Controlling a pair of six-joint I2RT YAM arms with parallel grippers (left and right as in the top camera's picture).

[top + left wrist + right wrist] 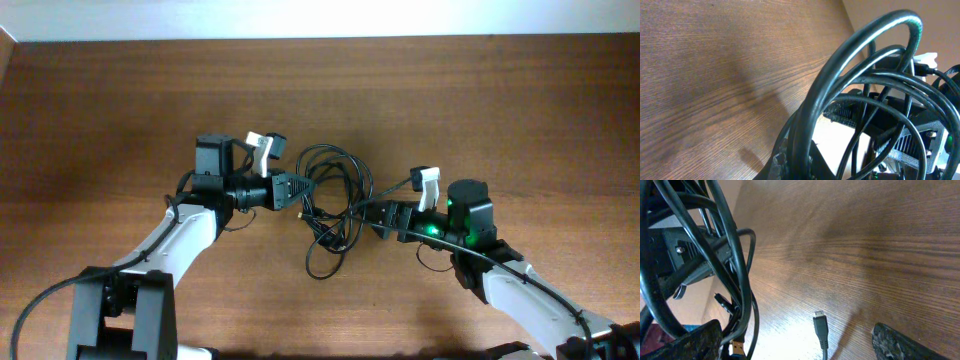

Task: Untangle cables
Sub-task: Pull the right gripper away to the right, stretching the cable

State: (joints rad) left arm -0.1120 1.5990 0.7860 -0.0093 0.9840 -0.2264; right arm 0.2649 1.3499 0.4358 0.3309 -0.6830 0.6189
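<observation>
The brown wooden desk [100, 120] fills nearly everything I can see, with a pale strip running along its far edge. Two arms reach in from the near edge and angle towards each other: the left arm [180, 235] from the near left corner and the right arm [520, 285] from the near right, a green light [432, 230] glowing on its wrist. Between them, about midway between the desk's left and right edges, sit the cables [332, 212], a loose knot of thin black loops crossing over one another. The left jaws are closed on the left side of that knot, and in the left wrist view the cords rise from them in tall arcs above the wood. The right jaws stand wide at the knot's right side, holding nothing; their dark fingers [905, 342] are far apart. Between those fingers a small black plug [821, 327] hangs above the desk, and a gold-tipped plug [737, 347] hangs beside the other finger.
</observation>
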